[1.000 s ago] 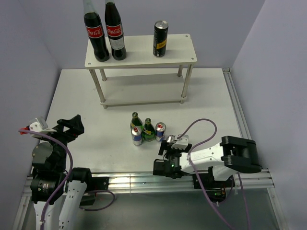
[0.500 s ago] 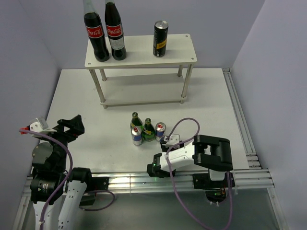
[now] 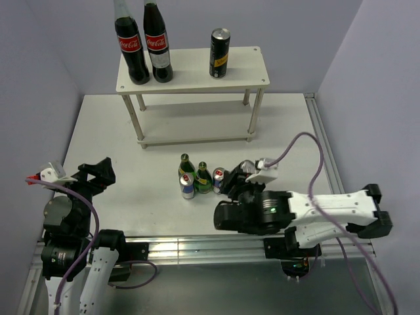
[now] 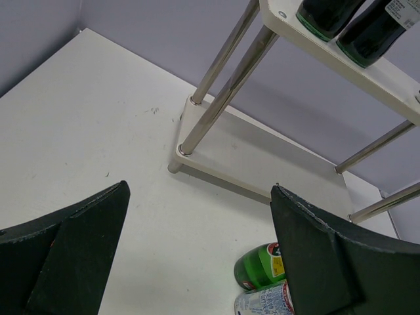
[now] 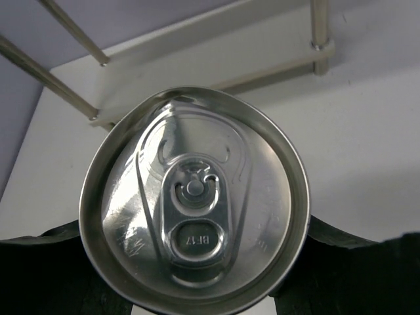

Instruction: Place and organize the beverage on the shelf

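Clamping the right gripper point(image 3: 228, 184) tight around a silver-topped can point(image 5: 194, 223), upright above the table, to the right of two green bottles point(image 3: 203, 178), in front of the shelf point(image 3: 243, 72), holding the left gripper point(image 4: 197, 246) wide apart, gripping nothing.

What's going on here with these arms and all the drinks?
Two robot arms are stocking a white shelf with drinks. The right fingers are closed on a silver-topped can lifted to the right of the green bottles and a blue-and-silver can on the table. The left fingers are open, holding nothing. One black can stands on the top board with two cola bottles.
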